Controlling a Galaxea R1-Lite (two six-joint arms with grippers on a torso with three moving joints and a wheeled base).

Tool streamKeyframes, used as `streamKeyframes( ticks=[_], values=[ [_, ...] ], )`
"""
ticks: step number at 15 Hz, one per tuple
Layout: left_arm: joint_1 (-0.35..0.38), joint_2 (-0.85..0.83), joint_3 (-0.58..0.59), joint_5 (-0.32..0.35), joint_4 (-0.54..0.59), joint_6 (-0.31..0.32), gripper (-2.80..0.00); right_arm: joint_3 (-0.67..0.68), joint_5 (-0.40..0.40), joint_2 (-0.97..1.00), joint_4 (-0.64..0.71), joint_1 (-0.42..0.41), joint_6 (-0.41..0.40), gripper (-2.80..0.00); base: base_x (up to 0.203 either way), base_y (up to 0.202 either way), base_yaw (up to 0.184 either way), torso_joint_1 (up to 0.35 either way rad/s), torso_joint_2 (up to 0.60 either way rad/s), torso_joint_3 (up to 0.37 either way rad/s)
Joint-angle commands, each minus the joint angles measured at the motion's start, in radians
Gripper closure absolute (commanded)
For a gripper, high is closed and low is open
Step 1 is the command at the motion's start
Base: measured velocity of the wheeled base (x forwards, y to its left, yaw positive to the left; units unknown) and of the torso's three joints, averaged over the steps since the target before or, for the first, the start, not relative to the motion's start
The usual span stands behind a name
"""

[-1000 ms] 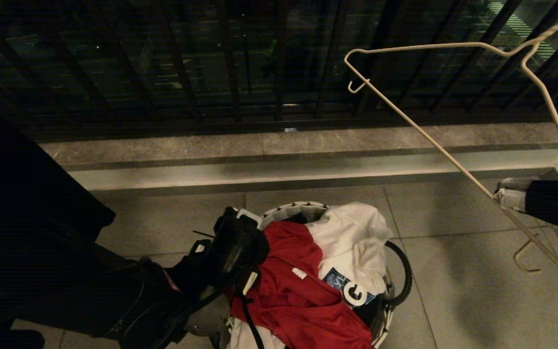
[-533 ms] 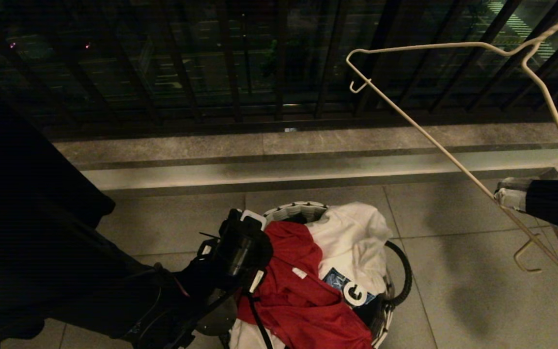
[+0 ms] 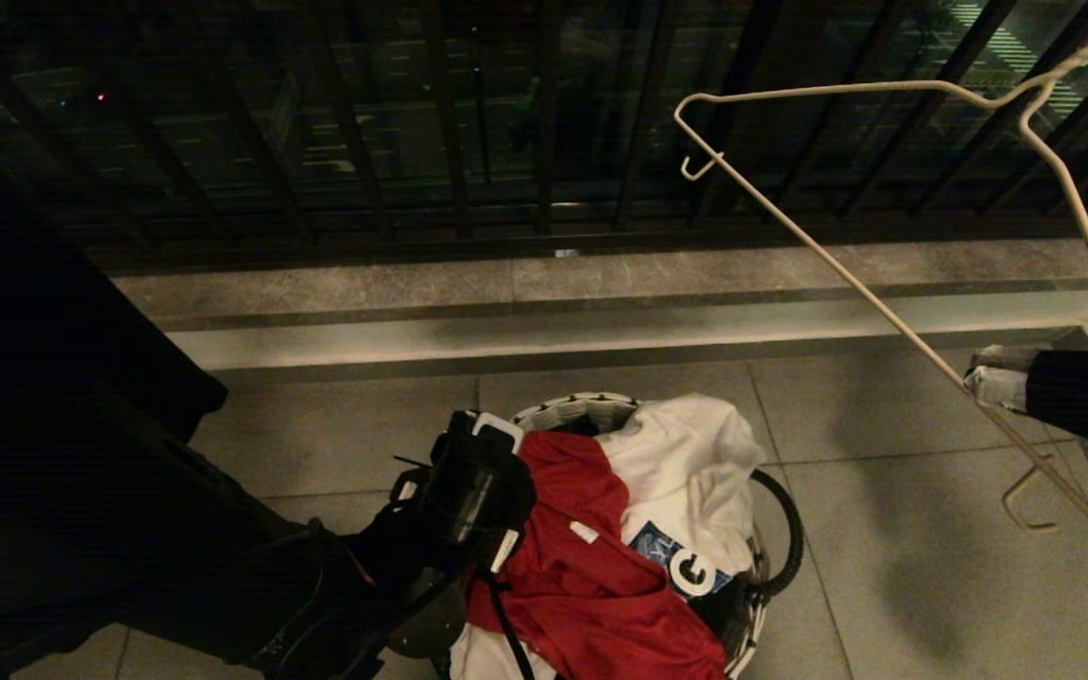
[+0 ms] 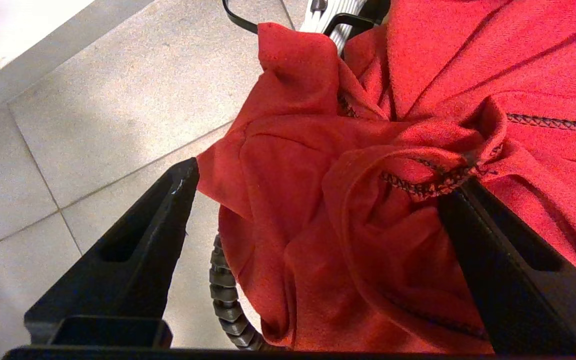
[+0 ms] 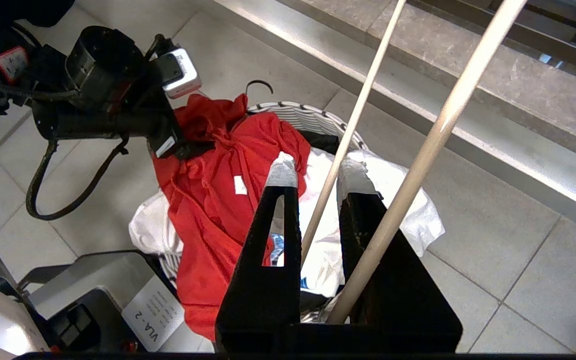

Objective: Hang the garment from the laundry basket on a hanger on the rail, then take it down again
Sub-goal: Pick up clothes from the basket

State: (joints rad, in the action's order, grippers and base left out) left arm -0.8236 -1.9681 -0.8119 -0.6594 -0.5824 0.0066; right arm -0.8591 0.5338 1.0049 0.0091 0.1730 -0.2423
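The red garment [image 3: 582,576] lies crumpled on top of the laundry basket [image 3: 572,411], spilling over its near rim. My left gripper [image 4: 320,180] points down at it, open wide, with a bunched fold of the red garment [image 4: 328,240] between its two black fingers. The cream wire hanger [image 3: 884,312] is held up in the air at the right. My right gripper [image 5: 318,174] is shut on the hanger's thin bottom wire [image 5: 340,150], level with the basket and to its right. The rail is out of view.
A white T-shirt [image 3: 695,453] fills the basket's far right side. Beyond the basket run a stone kerb [image 3: 601,331] and a dark barred balustrade [image 3: 450,142]. My own base [image 5: 93,300] stands close to the basket's near side. Grey floor tiles [image 3: 931,586] surround it.
My left gripper has shifted slightly right and down onto the red garment. The hanger and my right gripper have stayed put.
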Motion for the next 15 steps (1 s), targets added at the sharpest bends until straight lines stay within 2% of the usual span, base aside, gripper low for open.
streamKeyframes(
  ticks=[1,4,5,15],
  values=[
    [0.0,-0.003,-0.002,-0.003,-0.004,0.0,-2.8,0.0,0.003,-0.001,0.0,0.0,-0.002,0.0,0.0,0.0,0.0,0.0,0.0,0.0],
    [0.0,-0.005,-0.001,-0.003,-0.03,0.001,-2.8,0.0,0.003,-0.001,0.0,0.0,-0.002,0.0,0.0,0.0,0.0,0.0,0.0,0.0],
    [-0.001,-0.007,-0.001,-0.002,-0.03,0.001,0.0,0.0,0.003,-0.002,0.0,0.0,-0.002,0.0,0.0,0.0,0.0,0.0,0.0,0.0],
    [0.0,0.008,-0.009,-0.003,-0.032,-0.001,0.0,0.0,0.003,-0.003,-0.001,0.0,-0.002,0.0,0.0,0.0,0.0,0.0,0.0,0.0]
  ],
)
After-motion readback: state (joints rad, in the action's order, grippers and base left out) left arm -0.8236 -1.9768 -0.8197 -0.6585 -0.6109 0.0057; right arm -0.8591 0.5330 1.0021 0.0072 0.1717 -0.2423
